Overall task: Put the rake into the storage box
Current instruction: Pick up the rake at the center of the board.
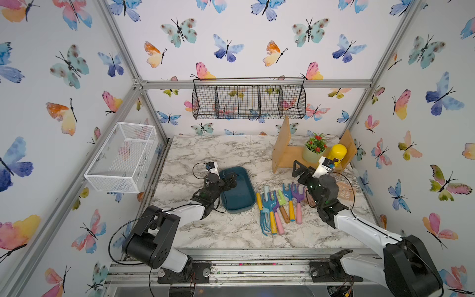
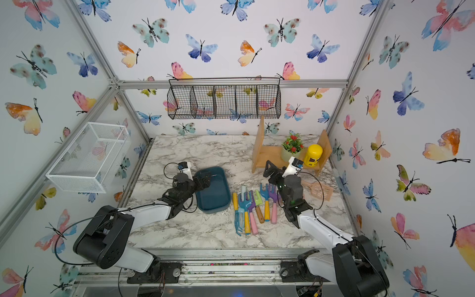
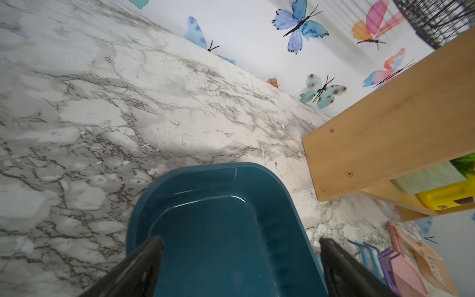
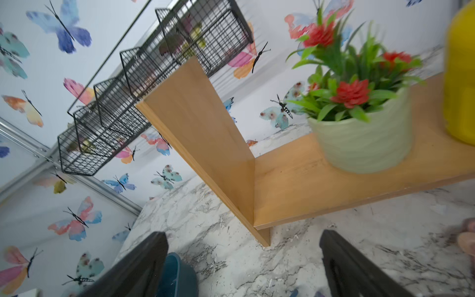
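Left arm [image 1: 185, 210], right arm [image 1: 359, 228]: white links, blk joints, cables.

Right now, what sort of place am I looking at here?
Probably a staged robot test booth dressed as a garden corner: aluminium frame with butterfly wallpaper, marble-look tabletop with colourful garden tools, potted plant on a wooden shelf.

storage box [image 3: 218, 218]: glossy smooth plastic | table [image 3: 102, 115]: matt marble-look | shelf [image 4: 295, 180]: smooth wood | basket [image 1: 249, 101]: black metal wire

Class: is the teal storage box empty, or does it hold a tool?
Empty. In both top views and the left wrist view the storage box shows only bare floor; the tools lie beside it.
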Tool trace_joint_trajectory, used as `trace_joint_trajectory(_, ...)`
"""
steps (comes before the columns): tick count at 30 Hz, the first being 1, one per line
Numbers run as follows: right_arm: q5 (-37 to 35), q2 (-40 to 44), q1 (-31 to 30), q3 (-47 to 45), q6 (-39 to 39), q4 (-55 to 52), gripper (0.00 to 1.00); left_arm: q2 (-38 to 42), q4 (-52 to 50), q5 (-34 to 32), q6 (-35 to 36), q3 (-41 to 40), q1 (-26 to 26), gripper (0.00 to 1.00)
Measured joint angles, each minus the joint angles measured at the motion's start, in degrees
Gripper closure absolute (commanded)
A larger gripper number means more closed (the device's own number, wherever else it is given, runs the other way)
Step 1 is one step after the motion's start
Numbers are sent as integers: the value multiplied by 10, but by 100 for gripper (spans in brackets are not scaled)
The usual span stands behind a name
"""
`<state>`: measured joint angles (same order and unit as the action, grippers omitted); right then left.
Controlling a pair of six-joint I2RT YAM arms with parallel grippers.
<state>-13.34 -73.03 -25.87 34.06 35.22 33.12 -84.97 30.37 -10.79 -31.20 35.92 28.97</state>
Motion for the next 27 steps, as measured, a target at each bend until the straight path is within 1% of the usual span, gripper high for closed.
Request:
trace_joint_trajectory(1, -10, -25, -11, 19, -10, -19, 11, 0, -48, -48, 0, 27, 21, 2)
trace_joint_trajectory(2, -21, -49, -22, 34, -20, -36, 13, -1, -83, -83, -2, 50, 31, 2)
trace_joint_trajectory(5, -49, -90, -46, 50, -36, -80, 13, -1, -186, -180, -19, 118, 38, 2)
trace_joint_trajectory(7, -60, -96, -54, 50, -41, -104, 12, 0, -244, -226, -38, 144, 38, 2)
trace_joint_trajectory(10, -77, -89, -56, 50, -47, -125, 12, 0, -313, -270, -62, 155, 40, 2)
trace_joint_trajectory(12, -87, -75, -56, 50, -49, -134, 12, 0, -352, -284, -68, 154, 45, 2)
trace_joint_trajectory(15, -98, -54, -57, 52, -49, -149, 12, 6, -386, -287, -69, 154, 49, 2)
trace_joint_trajectory(16, -101, -50, -57, 54, -49, -151, 14, 9, -394, -288, -70, 153, 49, 1)
trace_joint_trajectory(18, -106, -48, -61, 59, -50, -156, 25, 17, -406, -289, -79, 146, 49, 1)
trace_joint_trajectory(19, -109, -48, -65, 62, -50, -158, 27, 21, -410, -289, -84, 140, 49, 0)
trace_joint_trajectory(20, -111, -49, -70, 65, -51, -163, 28, 26, -412, -288, -87, 129, 49, 5)
trace_joint_trajectory(22, -119, -53, -88, 76, -51, -179, 30, 38, -409, -283, -91, 101, 49, 27)
trace_joint_trajectory(23, -122, -57, -98, 81, -50, -184, 30, 43, -412, -279, -93, 88, 49, 34)
trace_joint_trajectory(24, -124, -64, -112, 90, -49, -191, 31, 47, -414, -275, -94, 75, 49, 35)
trace_joint_trajectory(27, -133, -88, -163, 110, -42, -211, 33, 52, -423, -264, -99, 62, 49, 19)
